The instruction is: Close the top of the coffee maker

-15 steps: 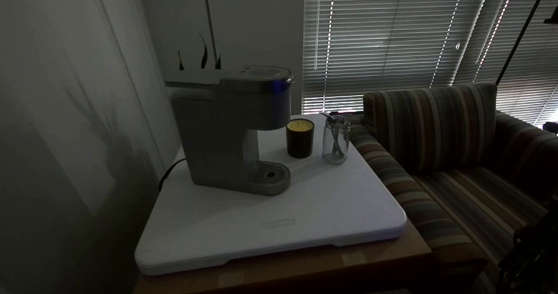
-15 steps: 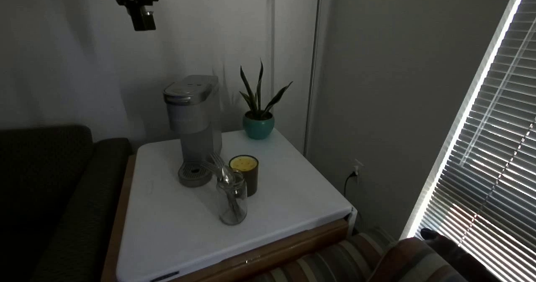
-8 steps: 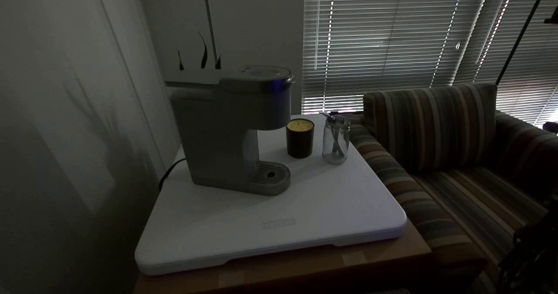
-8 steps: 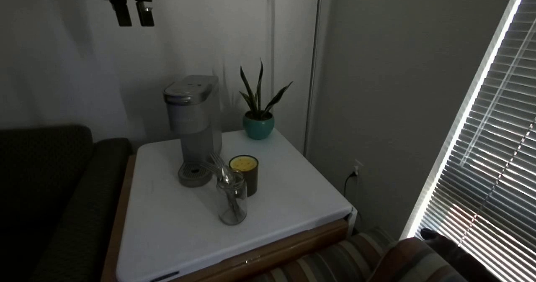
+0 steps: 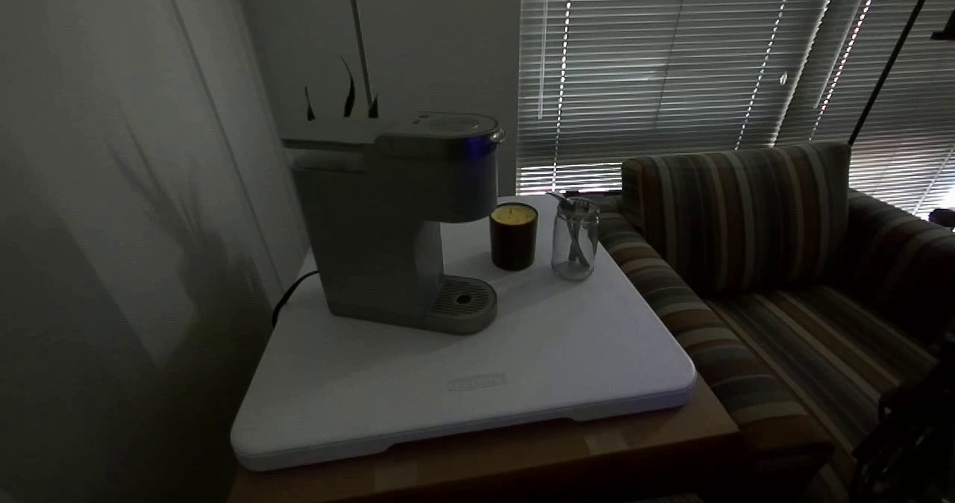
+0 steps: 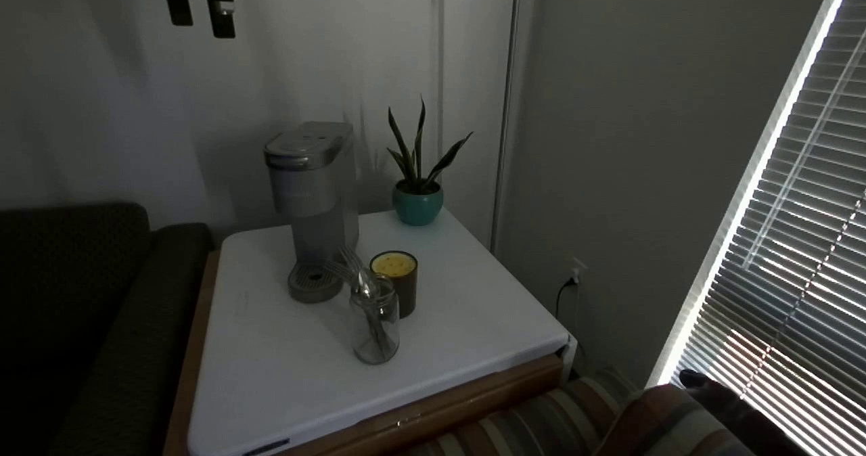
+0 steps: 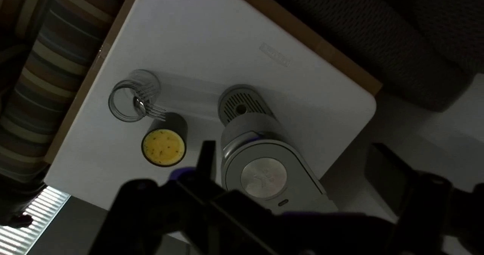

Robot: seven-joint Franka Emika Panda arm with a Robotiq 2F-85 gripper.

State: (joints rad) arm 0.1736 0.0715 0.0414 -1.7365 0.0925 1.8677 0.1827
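The pincer is hanging high in an exterior view, its jaws standing wide apart and its fingers pointing down. Below it and well apart from it, the maker is standing upright on a white table. The top is lying flat on the maker's head, also well below the pincer.

In the wrist view the fingers are flanking the head, the pincer's dark body is hiding the maker's rear, and the round base is showing farther out, ahead of the fingertips. Outside the finger on the left of that view, a dark jar is holding something yellow. Near it, farther out from the pincer, a glass is standing with cutlery leaning from its mouth. On that same side, past the table's edge, a striped chair is sitting; on the opposite side, farther ahead of the pincer, a dark sofa. Lower than the pincer, a plant is growing in a teal pot.
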